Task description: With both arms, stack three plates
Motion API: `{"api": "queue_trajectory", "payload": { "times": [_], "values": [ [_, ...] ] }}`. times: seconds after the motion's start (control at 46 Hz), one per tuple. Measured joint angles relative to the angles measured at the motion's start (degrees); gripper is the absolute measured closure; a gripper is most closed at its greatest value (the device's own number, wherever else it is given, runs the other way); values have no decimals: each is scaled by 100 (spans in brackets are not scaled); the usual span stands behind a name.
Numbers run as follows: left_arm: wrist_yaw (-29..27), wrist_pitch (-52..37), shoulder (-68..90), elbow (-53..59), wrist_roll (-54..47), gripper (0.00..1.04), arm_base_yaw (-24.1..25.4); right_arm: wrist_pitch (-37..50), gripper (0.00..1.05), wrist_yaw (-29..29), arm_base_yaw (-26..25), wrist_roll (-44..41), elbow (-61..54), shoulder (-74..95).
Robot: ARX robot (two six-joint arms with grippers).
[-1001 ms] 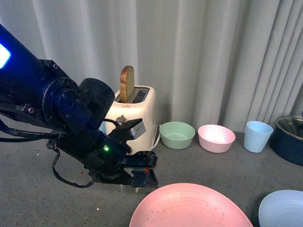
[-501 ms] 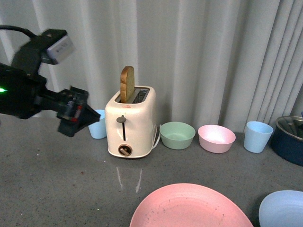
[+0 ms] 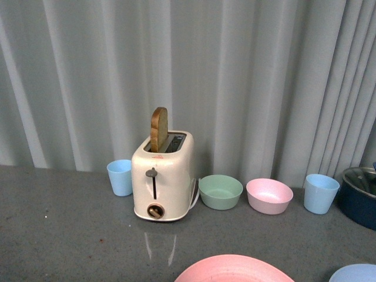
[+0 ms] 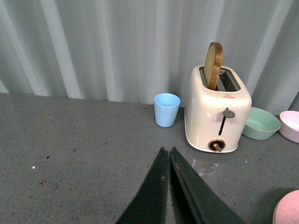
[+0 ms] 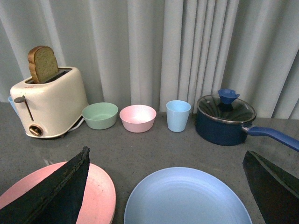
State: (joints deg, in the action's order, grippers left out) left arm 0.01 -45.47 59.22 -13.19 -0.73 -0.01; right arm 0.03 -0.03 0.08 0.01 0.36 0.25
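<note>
The pink plate [image 3: 235, 269] lies at the front edge of the front view; it also shows in the right wrist view [image 5: 100, 193] and as a sliver in the left wrist view [image 4: 288, 209]. The light blue plate [image 5: 187, 198] lies to its right, a sliver in the front view [image 3: 355, 274]. The cream-beige plate is out of view. My right gripper [image 5: 166, 156] is open and empty, its fingers spread above the blue plate. My left gripper [image 4: 167, 151] is shut and empty, above bare table left of the toaster. Neither arm shows in the front view.
A cream toaster [image 3: 163, 175] with a bread slice stands at the back. Beside it are a blue cup [image 3: 120, 177], a green bowl [image 3: 220, 191], a pink bowl [image 3: 269, 195], another blue cup [image 3: 321, 192] and a dark blue lidded pot [image 5: 225, 119]. A grey curtain hangs behind.
My left arm, which filled the left of the front view, has swung up and left and out of that view. The front view has tilted up a little.
</note>
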Motion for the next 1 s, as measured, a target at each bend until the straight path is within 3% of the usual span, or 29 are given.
{"api": "queue_trajectory", "payload": {
  "times": [0.653,1.001],
  "values": [
    [-4,874,-2166,1156,70,101,0,0,7,0,0,0,0,0],
    [-4,2076,-3451,1163,76,101,0,0,7,-2,0,0,0,0]
  ]
}}
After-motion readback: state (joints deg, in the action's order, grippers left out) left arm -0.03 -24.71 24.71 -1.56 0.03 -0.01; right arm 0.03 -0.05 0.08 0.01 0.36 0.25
